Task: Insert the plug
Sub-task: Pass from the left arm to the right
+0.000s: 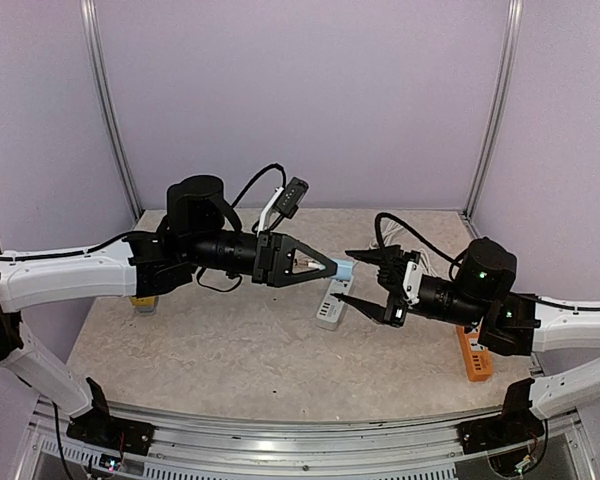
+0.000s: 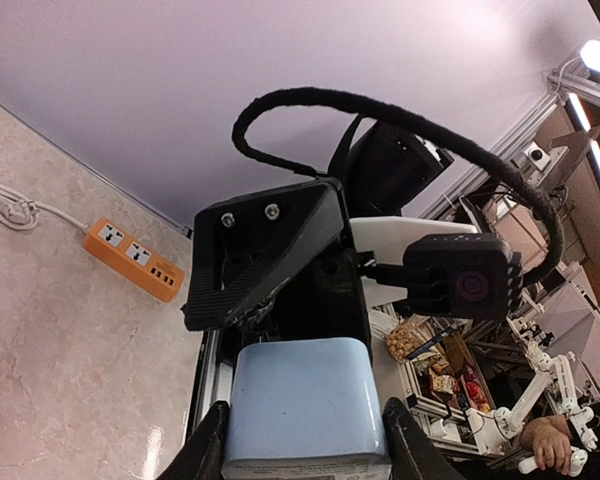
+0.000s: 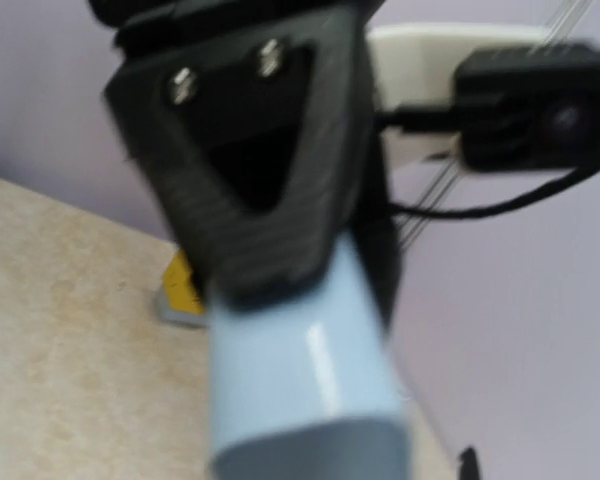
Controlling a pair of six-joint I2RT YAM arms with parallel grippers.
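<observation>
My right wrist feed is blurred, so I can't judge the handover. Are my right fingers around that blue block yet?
Observer: In the top view, the right gripper has its jaws apart, with one finger on either side of the light blue plug.
Operator: Who holds it?
Observer: The left gripper, clamped on its sides.
Operator: Any socket nearby?
Observer: A white power strip lies on the table beneath the two grippers. An orange power strip lies by the right arm.
</observation>
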